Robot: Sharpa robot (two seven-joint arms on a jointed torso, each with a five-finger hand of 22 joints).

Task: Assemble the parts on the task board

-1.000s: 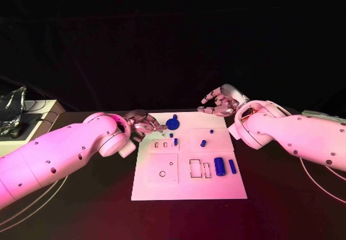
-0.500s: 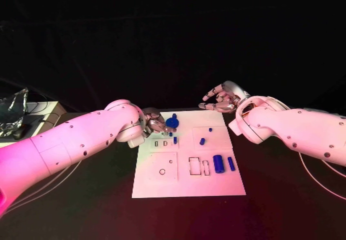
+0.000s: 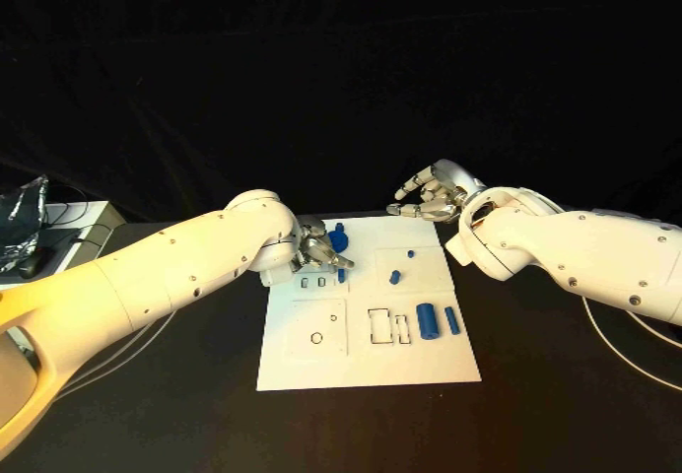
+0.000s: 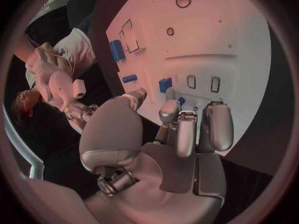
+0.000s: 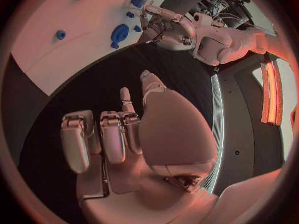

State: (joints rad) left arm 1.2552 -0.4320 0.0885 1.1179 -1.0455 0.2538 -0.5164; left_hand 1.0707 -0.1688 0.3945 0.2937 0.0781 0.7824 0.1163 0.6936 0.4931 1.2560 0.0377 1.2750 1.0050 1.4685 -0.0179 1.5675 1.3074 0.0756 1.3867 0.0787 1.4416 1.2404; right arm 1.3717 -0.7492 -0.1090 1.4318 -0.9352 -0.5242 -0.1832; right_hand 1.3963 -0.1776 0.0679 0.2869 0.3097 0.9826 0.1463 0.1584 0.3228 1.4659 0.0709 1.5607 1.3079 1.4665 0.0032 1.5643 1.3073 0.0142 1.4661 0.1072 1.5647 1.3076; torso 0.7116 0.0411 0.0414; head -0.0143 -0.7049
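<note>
Task board (image 3: 363, 345) lies flat mid-table (image 3: 569, 394), long axis running away from robot. Left hand (image 3: 318, 252) sits low at board's far-left edge, fingers curled over the board next to a round blue part (image 3: 337, 241) w/ a small stem on top; can't tell if it's actually pinching anything, contact point hidden by the fingers. Left wrist view: left hand's fingers (image 4: 215, 127) bent in over the white board (image 4: 206, 40), small blue part (image 4: 165, 84) just past the fingertips, two small rectangular slots (image 4: 203, 82) beside it, no part visibly between fingers. Right hand (image 3: 431, 195) is off the board, raised above table behind board's far-right corner, fingers loosely curled and apart, holding nothing. Right wrist view confirms: palm (image 5: 124, 144) empty, fingers spaced over black table, board corner (image 5: 56, 35) and round blue part (image 5: 119, 33) well ahead of it. Rest of parts on the board: small blue peg (image 3: 411, 253) and short blue piece (image 3: 396, 277) right of centre; large blue cylinder (image 3: 427, 322) and slimmer blue bar (image 3: 452, 319) lying side by side, near edge right side, just beside outlined rectangular recesses (image 3: 383, 327). Round hole (image 3: 318, 341) in the near-left panel.
</note>
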